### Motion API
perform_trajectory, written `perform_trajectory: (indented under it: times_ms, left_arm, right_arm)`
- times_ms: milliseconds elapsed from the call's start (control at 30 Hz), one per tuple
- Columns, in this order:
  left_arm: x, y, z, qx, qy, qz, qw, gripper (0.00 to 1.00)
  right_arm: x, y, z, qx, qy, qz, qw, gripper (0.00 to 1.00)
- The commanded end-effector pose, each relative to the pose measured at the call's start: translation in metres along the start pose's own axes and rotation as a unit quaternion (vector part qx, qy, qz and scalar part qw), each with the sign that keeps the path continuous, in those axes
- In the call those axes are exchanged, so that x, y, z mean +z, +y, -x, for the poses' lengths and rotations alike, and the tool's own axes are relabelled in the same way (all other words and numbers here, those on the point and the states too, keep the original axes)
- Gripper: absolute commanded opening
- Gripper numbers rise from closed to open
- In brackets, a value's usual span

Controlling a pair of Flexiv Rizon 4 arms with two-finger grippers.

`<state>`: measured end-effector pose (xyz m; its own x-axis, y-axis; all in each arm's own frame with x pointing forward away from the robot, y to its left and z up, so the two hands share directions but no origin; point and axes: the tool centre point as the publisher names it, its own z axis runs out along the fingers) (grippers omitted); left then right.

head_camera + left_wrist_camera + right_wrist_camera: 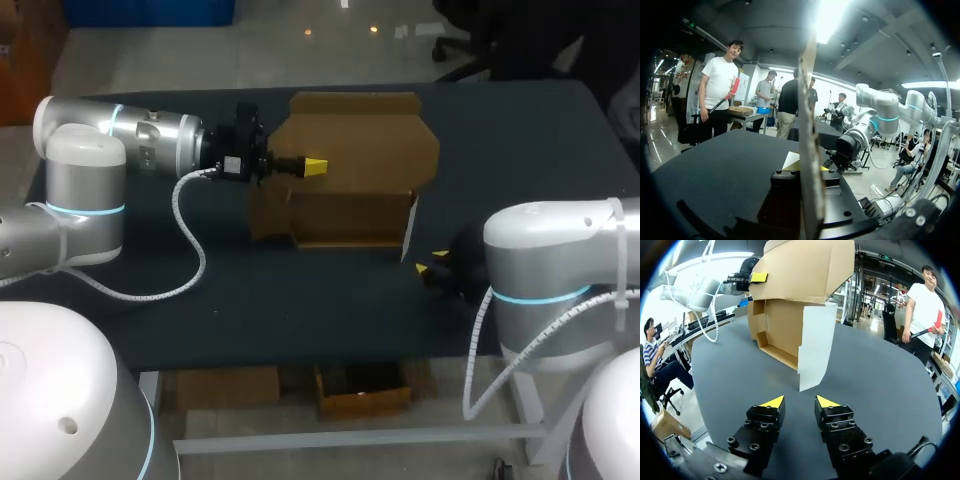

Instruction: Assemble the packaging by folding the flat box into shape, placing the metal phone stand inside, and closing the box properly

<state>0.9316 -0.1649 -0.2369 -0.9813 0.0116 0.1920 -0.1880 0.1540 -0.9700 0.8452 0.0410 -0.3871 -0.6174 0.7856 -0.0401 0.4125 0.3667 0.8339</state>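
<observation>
A brown cardboard box (345, 200) stands part-folded at the middle of the table, with its tall back panel (355, 140) upright and a white-faced side flap (409, 228) sticking out at its right front corner. My left gripper (313, 166) is shut on the back panel, which shows edge-on (810, 150) between its fingers. Just off that right front corner my right gripper (430, 262) is open and holds nothing. In the right wrist view the box (785, 330) and its white flap (815, 345) stand ahead of the right gripper (800, 402). No metal phone stand is in view.
The dark tabletop (250, 310) stretches around the box, with bare surface to the left and front. My left arm (150, 140) lies across the table's back left. The right arm's elbow (550, 260) hangs over the front right edge.
</observation>
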Motion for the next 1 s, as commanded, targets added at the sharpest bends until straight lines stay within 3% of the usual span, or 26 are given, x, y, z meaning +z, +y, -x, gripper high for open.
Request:
perform_trajectory:
  times_ms: [33,500,1000]
  left_arm:
    - [0.000,0.004,0.000,0.000,0.000,0.000,1.000,0.00]
    - [0.000,0.004,0.000,0.000,0.000,0.000,1.000,0.00]
    - [0.000,0.004,0.000,0.000,0.000,0.000,1.000,0.00]
  right_arm:
    - [-0.004,0.005,0.013,-0.004,0.070,-0.004,0.998,0.36]
    - [0.017,0.016,0.019,-0.054,0.126,-0.012,0.991,0.33]
    - [0.023,0.032,0.032,-0.077,0.141,-0.013,0.987,0.31]
